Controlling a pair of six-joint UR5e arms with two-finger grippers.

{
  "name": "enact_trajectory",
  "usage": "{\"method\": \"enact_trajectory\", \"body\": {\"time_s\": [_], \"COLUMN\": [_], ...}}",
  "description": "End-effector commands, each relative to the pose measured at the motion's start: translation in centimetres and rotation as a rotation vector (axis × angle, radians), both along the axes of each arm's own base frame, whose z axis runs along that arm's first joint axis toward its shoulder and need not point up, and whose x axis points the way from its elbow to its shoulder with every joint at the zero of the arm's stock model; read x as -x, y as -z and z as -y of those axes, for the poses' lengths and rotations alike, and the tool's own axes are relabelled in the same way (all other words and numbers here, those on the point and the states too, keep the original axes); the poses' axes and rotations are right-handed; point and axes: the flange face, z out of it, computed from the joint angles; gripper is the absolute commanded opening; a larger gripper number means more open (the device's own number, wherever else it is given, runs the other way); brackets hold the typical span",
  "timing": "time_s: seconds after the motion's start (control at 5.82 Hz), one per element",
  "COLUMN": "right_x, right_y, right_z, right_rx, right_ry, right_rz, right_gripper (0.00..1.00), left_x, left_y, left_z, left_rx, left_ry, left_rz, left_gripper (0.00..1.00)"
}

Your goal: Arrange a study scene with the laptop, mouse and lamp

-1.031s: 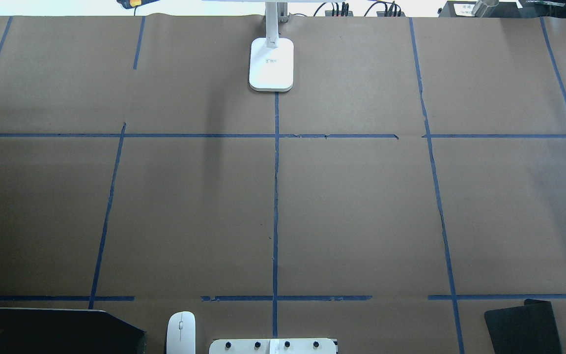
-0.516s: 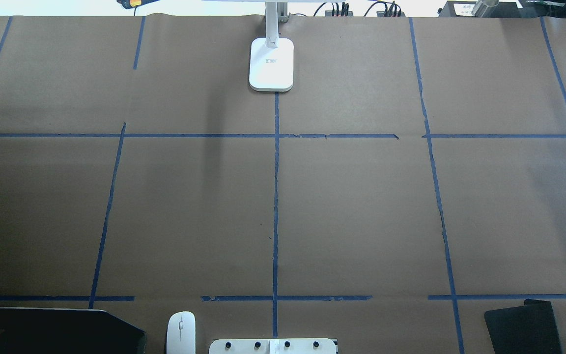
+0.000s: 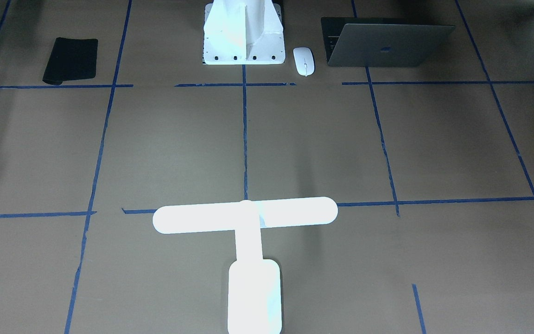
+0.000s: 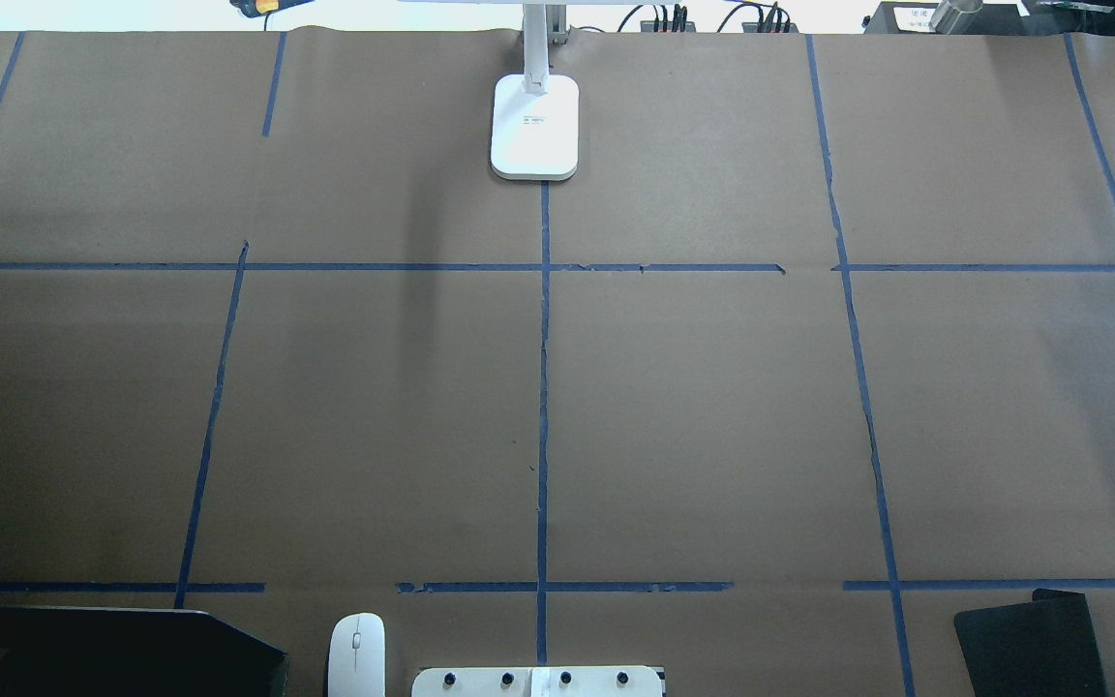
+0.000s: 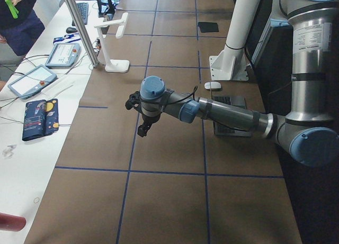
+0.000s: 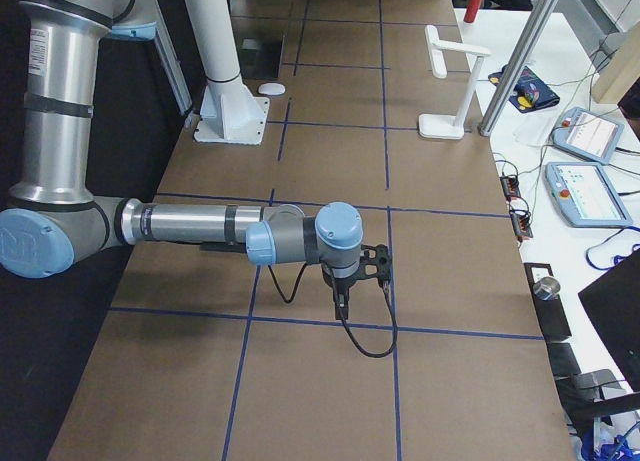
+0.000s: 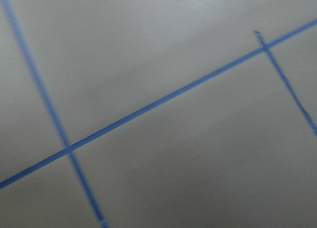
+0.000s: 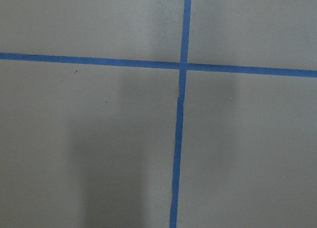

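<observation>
Judging by its build, the slim space-grey metal laptop (image 3: 387, 44) will be the heaviest and stiffest piece. It stands part-open at the near left of the brown paper-covered table (image 3: 387, 148) as seen from over the robot's shoulders. Its smooth lid would likely swing on the hinge, so the base edge looks the safer hold. The small flat white oval mouse (image 3: 304, 61) lies just right of it, beside the white flared pedestal (image 3: 244, 37). It is probably light and slick (glossy plastic, low and rounded), best pinched across its narrow sides. The glowing white T-shaped desk lamp (image 3: 248, 232) stands upright at the far middle edge. Its rigid narrow neck offers the obvious grip, though the long bar may make it tippy. A black rectangular mouse pad (image 3: 70, 60), matte and seemingly soft, sits at the near right.

The left pincer (image 5: 143, 128) hangs over bare table to the left, and the right pincer (image 6: 340, 303) hangs over bare table to the right. Neither touches anything. I cannot tell whether either is spread or pressed together.
</observation>
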Motion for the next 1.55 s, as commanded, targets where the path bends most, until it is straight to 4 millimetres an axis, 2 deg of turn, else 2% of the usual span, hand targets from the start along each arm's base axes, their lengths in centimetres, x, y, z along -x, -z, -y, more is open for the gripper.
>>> {"method": "enact_trajectory", "body": {"time_s": [0.0,0.17,0.52,0.69,0.86,1.03,1.2,1.38], "right_x": [0.0,0.0,0.0,0.0,0.0,0.0,0.0,0.0], "right_y": [0.0,0.1,0.0,0.0,0.0,-0.1,0.0,0.1], "right_z": [0.0,0.0,0.0,0.0,0.0,0.0,0.1,0.1], "right_rx": [0.0,-0.001,0.0,0.003,0.003,0.004,0.001,0.0], "right_ry": [0.0,0.0,0.0,-0.001,-0.001,-0.001,-0.001,-0.001], "right_rz": [0.0,0.001,0.001,0.001,0.001,0.001,0.001,0.001], "right_gripper": [1.0,1.0,1.0,1.0,1.0,1.0,1.0,1.0], "left_x": [-6.2,-7.6,-12.4,-13.9,-16.0,-18.0,-20.7,-21.0], "left_y": [6.2,10.0,15.4,16.4,16.9,16.6,15.3,14.7], "left_z": [-2.5,-4.9,-11.3,-14.8,-16.8,-18.0,-20.1,-20.7], "left_rx": [-0.139,-0.218,-0.316,-0.325,-0.332,-0.341,-0.337,-0.33], "left_ry": [-0.159,-0.21,-0.387,-0.477,-0.559,-0.609,-0.675,-0.69], "left_rz": [-0.076,-0.099,-0.157,-0.175,-0.189,-0.175,-0.127,-0.112], "left_gripper": [1.0,1.0,1.0,1.0,1.0,1.0,1.0,1.0]}}
